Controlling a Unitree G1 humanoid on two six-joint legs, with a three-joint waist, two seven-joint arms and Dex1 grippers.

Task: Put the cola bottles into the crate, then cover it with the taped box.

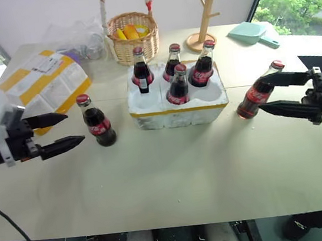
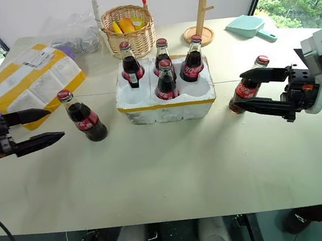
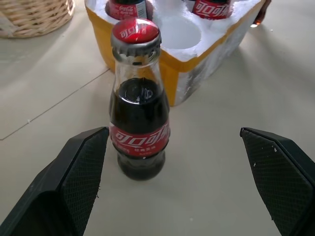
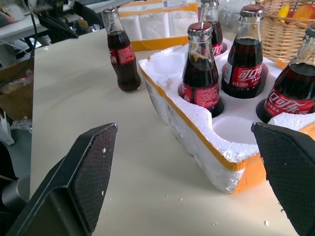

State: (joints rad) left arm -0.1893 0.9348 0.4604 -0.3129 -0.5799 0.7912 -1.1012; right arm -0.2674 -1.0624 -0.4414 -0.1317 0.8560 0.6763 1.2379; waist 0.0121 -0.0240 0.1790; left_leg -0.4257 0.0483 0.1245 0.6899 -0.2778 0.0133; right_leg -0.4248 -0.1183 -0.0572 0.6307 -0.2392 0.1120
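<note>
beige tabletop by a window, head views: the crate holds four cola bottles, a fifth bottle stands just left of it ahead of the wide-open, empty left end effector, a sixth bottle stands right of the crate below the spread fingers of the open right end effector, which grips nothing, and the taped box lies far left. left wrist view: the fifth bottle stands between the parted fingers; glass is stiff, slippery and breakable, so the labelled body looks the best hold. right wrist view: two front wells of the crate are vacant.
</note>
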